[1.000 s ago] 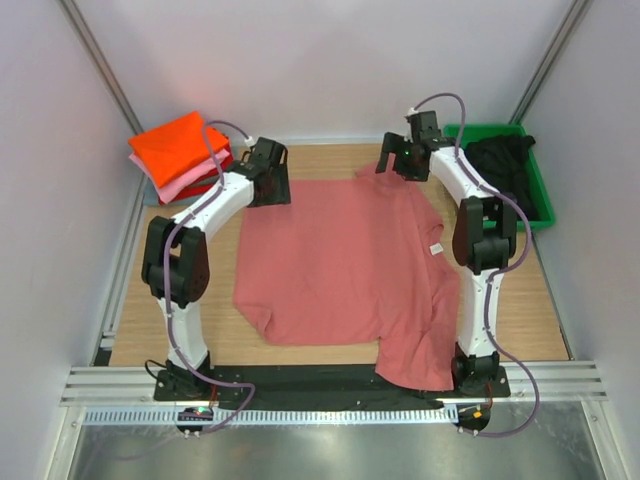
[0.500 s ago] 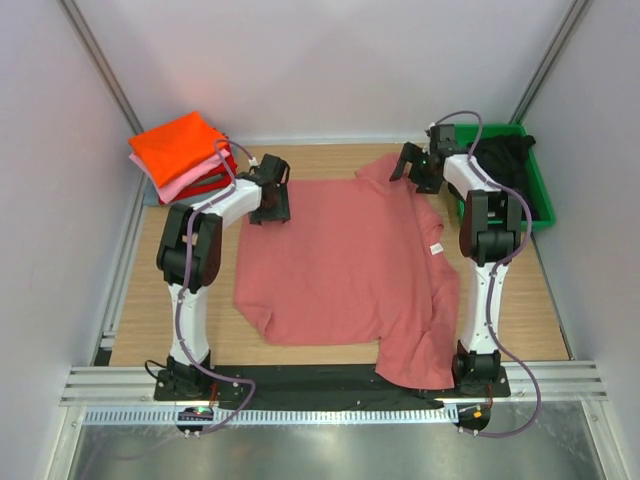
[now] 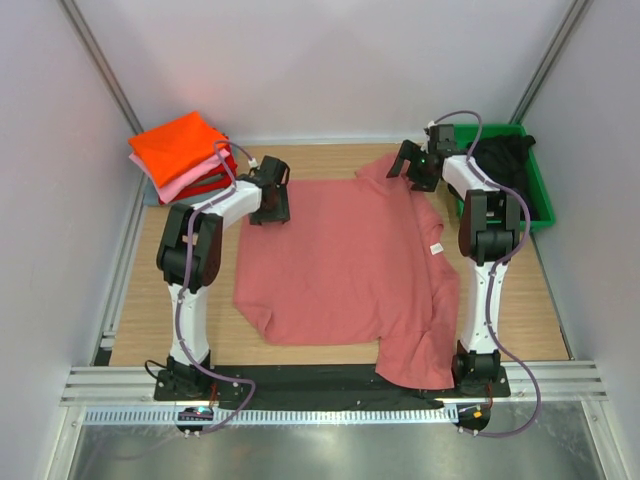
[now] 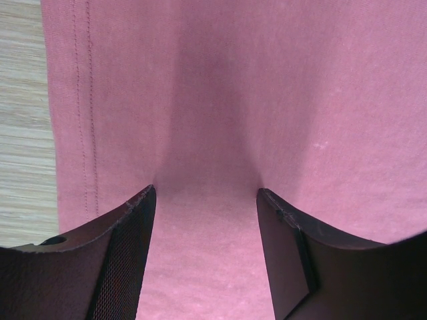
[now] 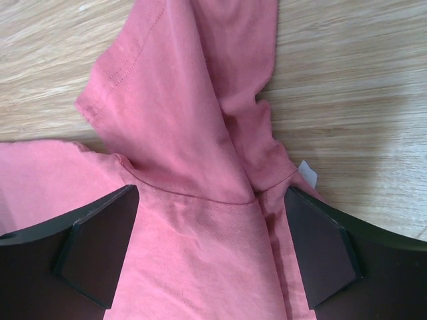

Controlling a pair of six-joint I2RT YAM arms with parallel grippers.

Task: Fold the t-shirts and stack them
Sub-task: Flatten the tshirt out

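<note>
A salmon-red t-shirt (image 3: 340, 260) lies spread flat on the wooden table, its near right part hanging over the front edge. My left gripper (image 3: 272, 208) stands open at the shirt's far left corner. In the left wrist view the tips of my left gripper (image 4: 205, 193) rest on the flat cloth just inside the stitched hem (image 4: 83, 100). My right gripper (image 3: 408, 172) is open over the far right sleeve. The right wrist view shows my right gripper (image 5: 211, 193) straddling the shoulder seam, with the sleeve (image 5: 180, 93) folded over beyond it and nothing pinched.
A stack of folded shirts (image 3: 180, 150), orange on top, sits at the back left corner. A green bin (image 3: 541, 195) at the back right holds a black t-shirt (image 3: 500, 160). A small white tag (image 5: 308, 175) shows beside the right finger. Bare wood (image 4: 23, 133) borders the hem.
Both arms drew in during the first half second, the left gripper coming down onto the shirt's far left corner and the right shifting rightward to the sleeve. Since then almost nothing has moved.
</note>
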